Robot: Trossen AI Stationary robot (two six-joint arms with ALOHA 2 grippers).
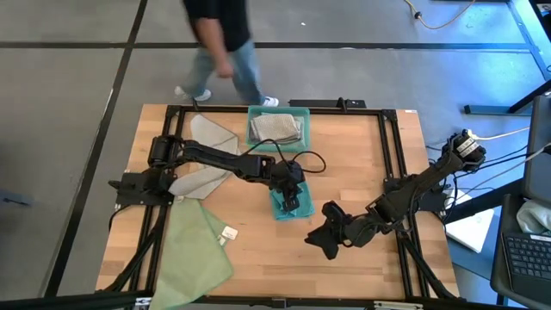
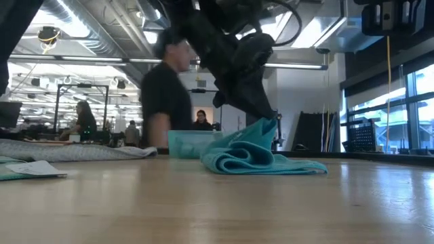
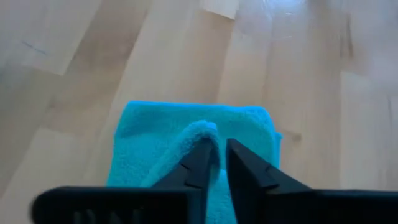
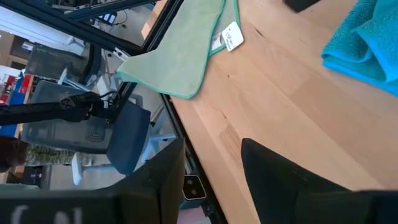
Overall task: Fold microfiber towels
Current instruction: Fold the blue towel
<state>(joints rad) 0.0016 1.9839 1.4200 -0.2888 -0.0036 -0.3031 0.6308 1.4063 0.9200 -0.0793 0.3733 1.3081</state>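
The left tool [image 1: 291, 195] pinches a raised fold of the teal towel [image 1: 284, 203] at frame centre on the tabletop [image 1: 362, 164]. The right tool [image 1: 325, 241], lower right, hangs open, holding nothing.

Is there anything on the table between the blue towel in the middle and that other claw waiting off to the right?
Nothing: the high view shows only bare wooden table between the teal towel and the right gripper, which rests apart from it.
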